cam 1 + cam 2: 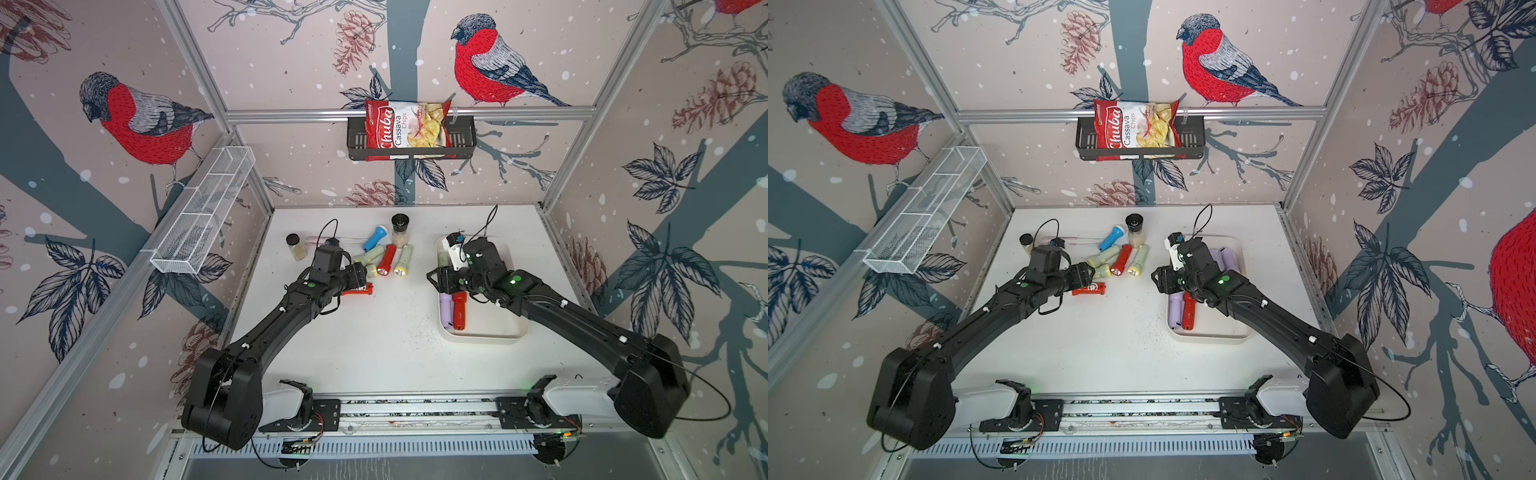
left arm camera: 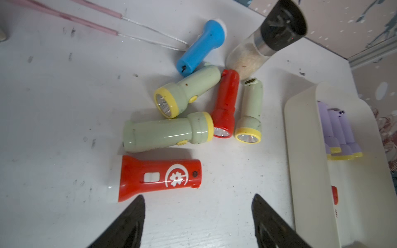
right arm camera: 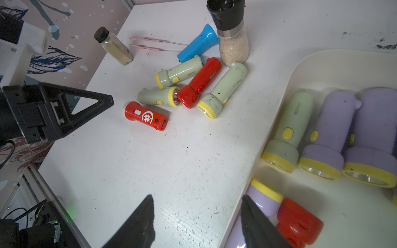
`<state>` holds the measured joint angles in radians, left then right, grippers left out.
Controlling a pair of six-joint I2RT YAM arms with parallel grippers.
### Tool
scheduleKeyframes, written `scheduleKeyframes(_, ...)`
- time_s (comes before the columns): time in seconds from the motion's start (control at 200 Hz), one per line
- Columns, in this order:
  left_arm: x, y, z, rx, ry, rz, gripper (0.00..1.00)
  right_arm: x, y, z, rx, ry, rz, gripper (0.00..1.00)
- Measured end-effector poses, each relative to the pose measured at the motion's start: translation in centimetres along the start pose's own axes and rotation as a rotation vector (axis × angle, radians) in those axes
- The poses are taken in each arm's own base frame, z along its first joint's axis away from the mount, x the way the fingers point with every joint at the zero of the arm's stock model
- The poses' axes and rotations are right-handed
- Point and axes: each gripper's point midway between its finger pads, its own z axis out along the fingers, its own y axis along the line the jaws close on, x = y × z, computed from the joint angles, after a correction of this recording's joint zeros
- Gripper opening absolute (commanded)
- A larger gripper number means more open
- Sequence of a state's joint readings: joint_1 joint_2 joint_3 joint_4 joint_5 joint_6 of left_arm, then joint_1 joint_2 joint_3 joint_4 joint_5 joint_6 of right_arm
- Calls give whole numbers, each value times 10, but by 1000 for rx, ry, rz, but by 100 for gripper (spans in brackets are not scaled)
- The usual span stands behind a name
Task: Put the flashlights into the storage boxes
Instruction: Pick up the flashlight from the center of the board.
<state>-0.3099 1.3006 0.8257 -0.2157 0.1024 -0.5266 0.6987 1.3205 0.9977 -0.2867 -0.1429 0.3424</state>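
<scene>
One red flashlight [image 2: 160, 177] lies just ahead of the left gripper [image 2: 198, 195], its jaws wide and empty. Light, stiff, slick plastic, I'd judge, so pinch mid-barrel. The right gripper [image 3: 197, 196], parted and empty, straddles the rim of the tray [image 3: 322, 64].

Both top views: right arm [image 1: 552, 306] covers the middle of the tray [image 1: 494, 322] — contents beneath it hidden. Left wrist view: tray wall hides all but a sliver of the red flashlight [image 2: 334, 194]; tray cut off at the frame edge; lilac flashlights [image 2: 337, 128] blurred and overlapping — count unclear.

The white table [image 1: 374, 353] carries six loose flashlights [image 2: 167, 133], two spice jars [image 3: 233, 43], pink tweezers [image 3: 148, 39] and a cream tray [image 2: 305, 150].
</scene>
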Motion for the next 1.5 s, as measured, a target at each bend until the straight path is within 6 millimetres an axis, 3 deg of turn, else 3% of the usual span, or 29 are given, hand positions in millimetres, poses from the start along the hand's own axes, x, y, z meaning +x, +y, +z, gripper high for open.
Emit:
scheduleKeyframes(0.215,1,16,13,-85,77,-43,76,4,16,17,-41,32,-28,65)
scheduleKeyframes(0.425,2,29,17,-131,111,-63,74,5,59,40,-113,61,-166,68)
scheduleKeyframes(0.65,-4,58,7,-170,83,-106,74,2,109,77,-177,79,-370,68)
scheduleKeyframes(0.926,-3,93,-10,-181,57,-191,73,5,140,120,-235,68,-580,69)
scheduleKeyframes(1.166,0,113,-15,-166,61,-266,73,7,149,151,-287,47,-734,70)
scheduleKeyframes(1.501,-3,122,-18,-149,59,-302,74,8,150,193,-310,52,-870,72)
